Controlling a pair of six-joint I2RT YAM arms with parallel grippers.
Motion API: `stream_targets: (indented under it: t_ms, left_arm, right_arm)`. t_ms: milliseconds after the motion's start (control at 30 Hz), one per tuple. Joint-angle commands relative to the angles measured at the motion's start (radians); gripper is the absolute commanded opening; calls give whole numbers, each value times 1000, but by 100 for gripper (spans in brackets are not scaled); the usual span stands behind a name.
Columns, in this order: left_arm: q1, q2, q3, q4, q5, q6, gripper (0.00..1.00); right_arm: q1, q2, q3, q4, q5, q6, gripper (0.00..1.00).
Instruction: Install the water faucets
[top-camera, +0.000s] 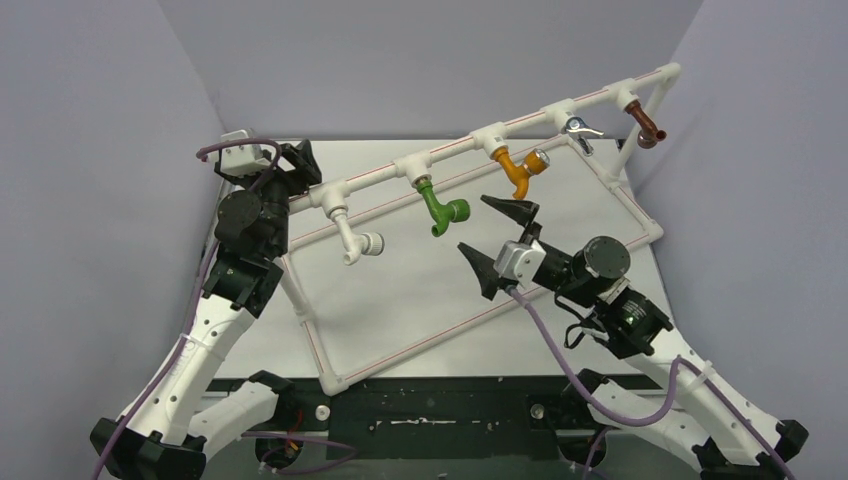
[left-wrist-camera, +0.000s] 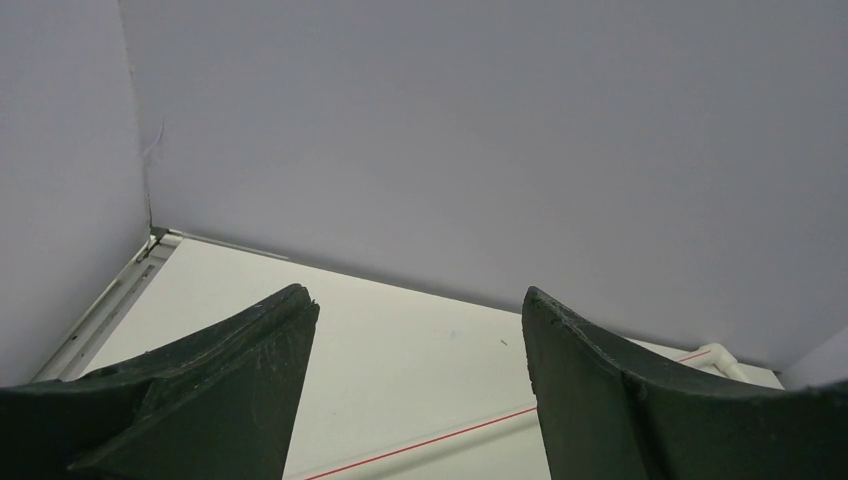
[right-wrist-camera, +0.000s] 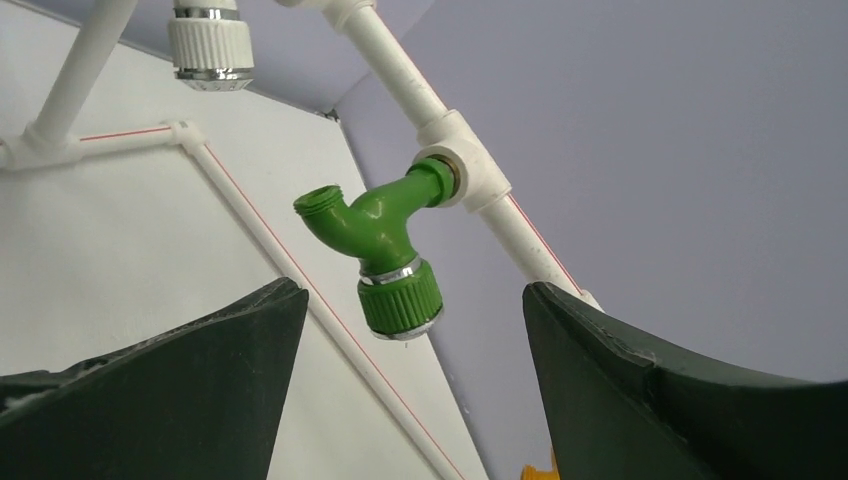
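Gaping wide and empty at right claw (top-camera: 474, 224), just short of green faucet (top-camera: 441, 210) (hanging from pipe (top-camera: 460, 146)), untouched; slightly less wide at left claw (left-wrist-camera: 415, 300).

Five faucets (right-wrist-camera: 385, 235) — white (top-camera: 358, 240), green (top-camera: 443, 212), orange (top-camera: 520, 172), silver (top-camera: 580, 132), brown (top-camera: 648, 128) — hang along the raised pipe (top-camera: 455, 147).

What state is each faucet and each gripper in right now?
white faucet, mounted on the pipe frame.
green faucet, mounted, ungripped.
orange faucet, mounted.
silver faucet, on the frame; seating too small to judge.
brown faucet, mounted at the frame's end.
left gripper, open, empty.
right gripper, open, empty, facing the green faucet.
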Motion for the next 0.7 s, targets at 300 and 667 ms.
stream_targets:
  t_ms: [300,667]
  left_arm:
    - [-55,33,-68,-324,30,15,73]
    - [-74,33,-68,-324,23,14,73]
  right_arm:
    - [397,127,-55,198,547,-468,79]
    - [455,223,-163,559,792,-616,65]
